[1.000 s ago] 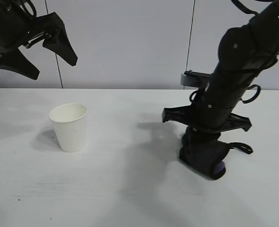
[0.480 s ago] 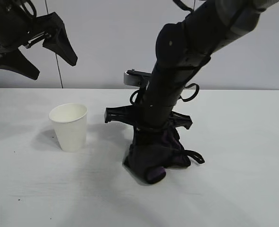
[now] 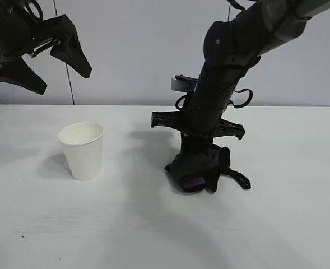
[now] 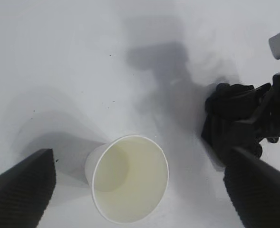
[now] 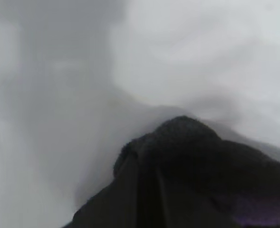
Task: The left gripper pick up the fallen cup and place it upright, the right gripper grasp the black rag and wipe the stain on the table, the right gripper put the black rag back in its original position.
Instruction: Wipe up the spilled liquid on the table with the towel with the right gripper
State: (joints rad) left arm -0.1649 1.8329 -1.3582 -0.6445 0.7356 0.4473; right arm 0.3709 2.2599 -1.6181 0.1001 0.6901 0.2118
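The white paper cup [image 3: 82, 150] stands upright on the white table [image 3: 52, 224], left of centre; it also shows from above in the left wrist view [image 4: 129, 178]. My left gripper [image 3: 47, 66] hangs open and empty high above the cup. My right gripper [image 3: 197, 154] points down at the table's middle, shut on the black rag [image 3: 200, 168], which is pressed onto the table with its loop strap [image 3: 237, 179] trailing to the right. The rag fills the lower part of the right wrist view [image 5: 192, 180]. The rag also shows in the left wrist view [image 4: 235, 121]. No stain shows anywhere.
A pale grey wall [image 3: 153, 50] rises behind the table. Faint dark specks [image 3: 22, 235] lie near the front left.
My right gripper swept the rag left across the table, then back a little right and farther from the front edge. The cup and left gripper have not moved.
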